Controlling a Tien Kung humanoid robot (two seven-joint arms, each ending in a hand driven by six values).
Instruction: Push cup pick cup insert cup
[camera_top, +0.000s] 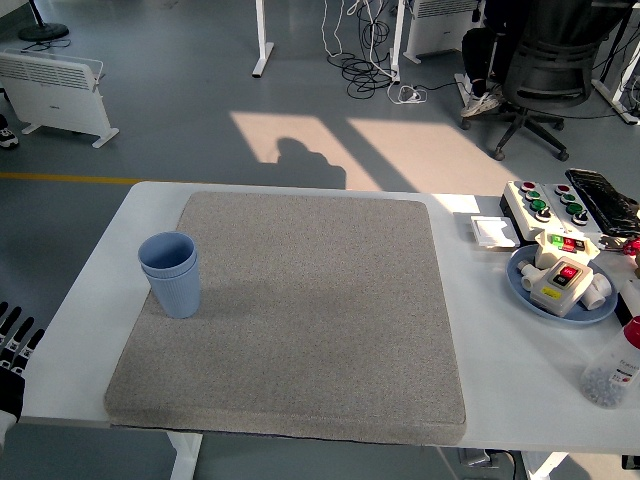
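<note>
Two light blue cups (171, 275) stand nested, one inside the other, upright on the left side of the grey mat (320, 320). My left hand (14, 338) shows only at the picture's lower left edge, beside the white table (92, 300) and well short of the cups. Its black and white fingers (27, 340) are stretched out and hold nothing. My right hand is out of view.
At the table's right side lie a blue plate (520, 288) with a white switch box (557, 283), a button panel (545, 203), a small white tray (493, 231) and a clear bottle (612, 372). An office chair (545, 70) stands beyond on the floor.
</note>
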